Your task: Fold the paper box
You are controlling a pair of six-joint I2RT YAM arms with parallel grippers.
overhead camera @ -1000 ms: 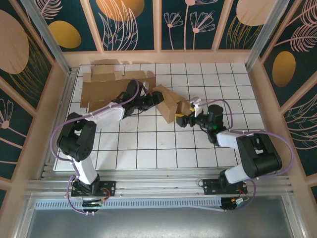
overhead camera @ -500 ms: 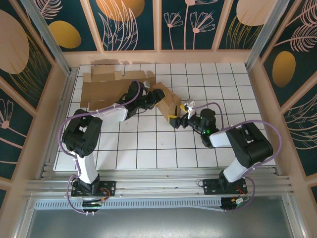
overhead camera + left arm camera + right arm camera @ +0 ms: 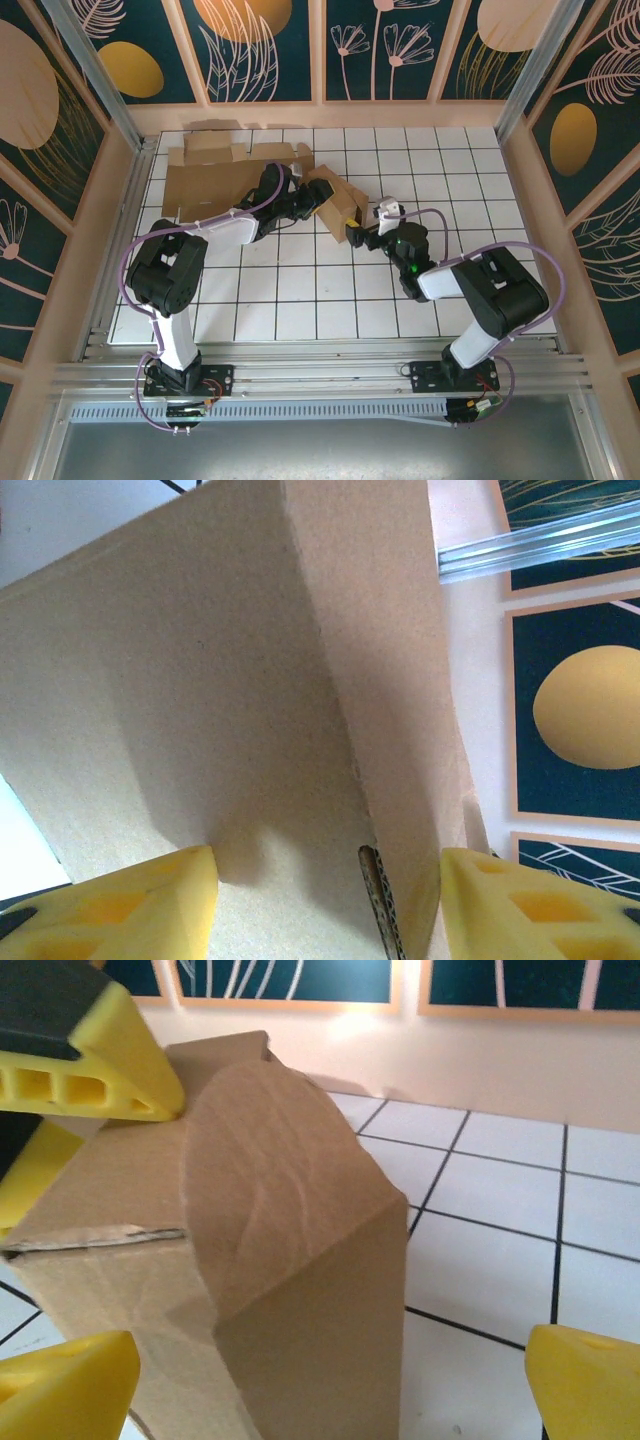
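On tiled table, right claw (image 3: 352,236) has advanced wide-open to box (image 3: 335,207); left claw (image 3: 318,203) grips it.

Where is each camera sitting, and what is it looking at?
Top external: sits high above and behind the arms, looking down at the tiled table; both arms, the left gripper and the right gripper at the cardboard box.
Left wrist: on the left arm, facing the box close up; its yellow fingertips straddle a panel edge.
Right wrist: on the right arm, facing the box; its yellow fingertips spread wide.
Shared: all see the box.
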